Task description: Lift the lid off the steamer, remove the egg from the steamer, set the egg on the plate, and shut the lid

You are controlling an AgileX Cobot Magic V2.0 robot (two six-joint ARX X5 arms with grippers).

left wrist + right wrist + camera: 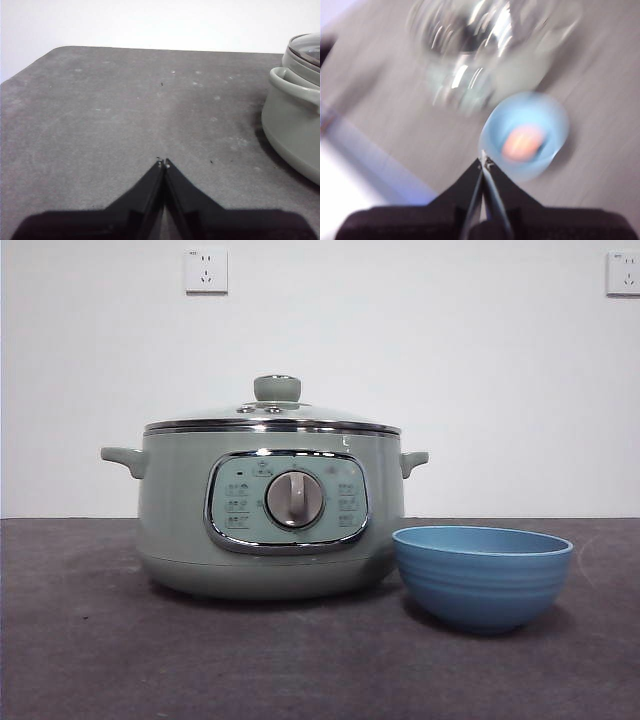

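White wall, dark grey worktop (80, 640). Lid (272, 418) sits on steamer (180, 530); egg (522, 142) lies in plate (482, 575) just beside. Left gripper (163, 162) and right gripper (483, 162) fingers pressed together, empty. Egg: fragile, slick; cradle its sides.
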